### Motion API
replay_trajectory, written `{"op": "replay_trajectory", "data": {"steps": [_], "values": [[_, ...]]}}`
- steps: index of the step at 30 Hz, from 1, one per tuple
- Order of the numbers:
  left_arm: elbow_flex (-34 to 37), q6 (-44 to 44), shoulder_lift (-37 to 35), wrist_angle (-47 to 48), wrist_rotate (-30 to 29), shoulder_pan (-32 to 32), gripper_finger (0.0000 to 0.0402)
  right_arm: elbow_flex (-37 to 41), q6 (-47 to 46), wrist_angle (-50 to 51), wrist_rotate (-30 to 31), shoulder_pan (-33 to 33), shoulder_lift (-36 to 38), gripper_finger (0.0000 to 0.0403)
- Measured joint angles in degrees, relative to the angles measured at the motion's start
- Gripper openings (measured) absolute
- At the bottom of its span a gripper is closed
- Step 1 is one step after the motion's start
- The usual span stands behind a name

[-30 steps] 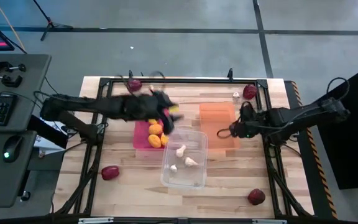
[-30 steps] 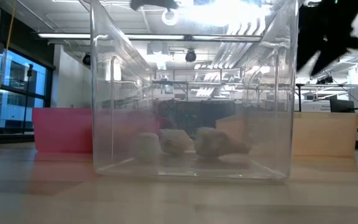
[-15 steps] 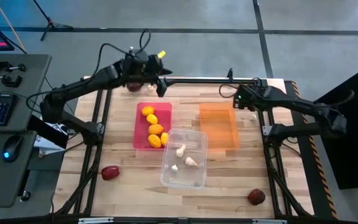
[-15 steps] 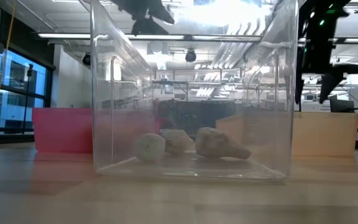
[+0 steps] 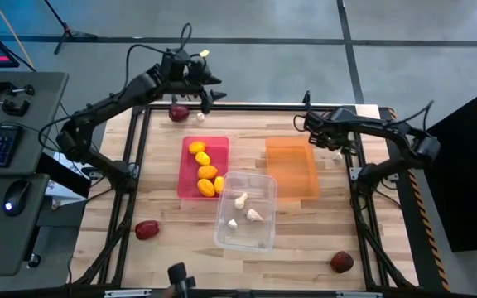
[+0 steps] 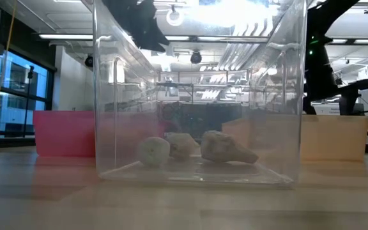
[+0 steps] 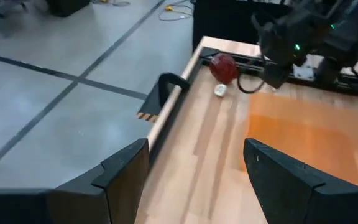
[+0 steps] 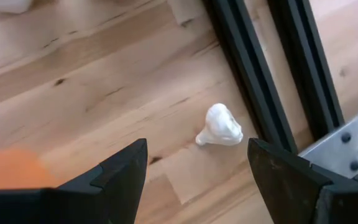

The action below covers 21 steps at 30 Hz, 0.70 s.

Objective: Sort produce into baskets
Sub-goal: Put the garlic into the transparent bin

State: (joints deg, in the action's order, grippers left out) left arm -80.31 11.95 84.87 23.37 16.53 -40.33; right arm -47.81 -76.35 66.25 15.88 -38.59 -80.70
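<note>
The right end effector (image 5: 315,126) has swung from the orange basket (image 5: 291,165) to the table's far right corner, fingers spread and empty above a garlic bulb (image 8: 219,126); pickup looks next.

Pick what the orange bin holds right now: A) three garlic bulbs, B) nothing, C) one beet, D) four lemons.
B: in the high view the orange bin shows only its bare floor, while the lemons lie in the pink bin and the garlic bulbs in the clear bin.
</note>
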Motion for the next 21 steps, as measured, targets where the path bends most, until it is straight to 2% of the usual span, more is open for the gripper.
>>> {"op": "replay_trajectory", "data": {"steps": [8,16,21], "values": [[0.0,-1.19,-0.08,-1.59,5.44,-4.68,0.025,0.0,-5.53,0.53,1.06,-0.41,-5.56,0.0268],[0.0,-1.2,-0.08,-1.67,5.56,-5.96,0.025,-0.11,-10.97,0.63,4.11,-0.42,-12.07,0.0268],[0.0,-1.21,-0.08,-1.81,5.51,-5.96,0.025,0.03,-11.16,0.72,5.41,-0.5,-15.45,0.0268]]}}
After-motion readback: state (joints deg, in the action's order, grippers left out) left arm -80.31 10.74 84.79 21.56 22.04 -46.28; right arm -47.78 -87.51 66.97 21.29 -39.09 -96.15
